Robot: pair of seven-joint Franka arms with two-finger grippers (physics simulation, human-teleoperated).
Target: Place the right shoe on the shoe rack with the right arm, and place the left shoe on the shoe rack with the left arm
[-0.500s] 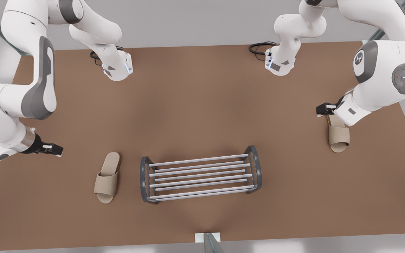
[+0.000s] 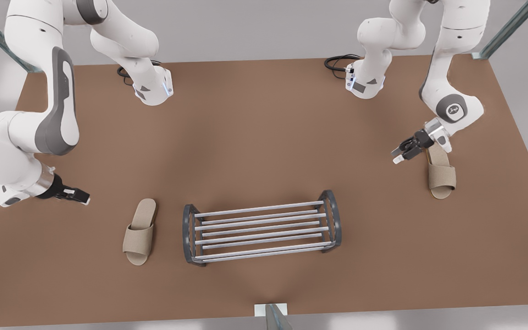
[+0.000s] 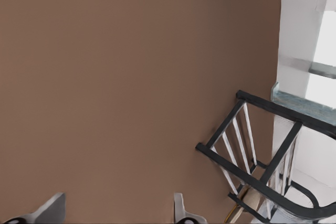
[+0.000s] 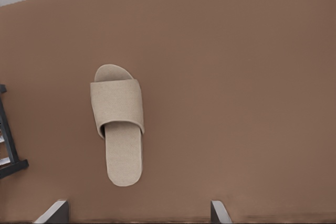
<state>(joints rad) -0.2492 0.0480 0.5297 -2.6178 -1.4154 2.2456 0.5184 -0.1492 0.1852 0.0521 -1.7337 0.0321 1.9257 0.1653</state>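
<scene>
Beige left shoe (image 2: 441, 176) lies at three o'clock, just beside the left gripper (image 2: 399, 155), which has swung lower, fingers apart. Right gripper (image 2: 80, 197), fingers also apart, has edged toward the right shoe (image 2: 139, 231) at eight o'clock, beside the shoe rack (image 2: 261, 227).

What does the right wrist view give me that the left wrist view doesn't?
Right wrist view: a whole beige slipper flat on the table, ahead of the open right gripper. Left wrist view: the shoe rack, bars and end frame close up, beyond the open left gripper. Shared: brown table, part of the rack.
</scene>
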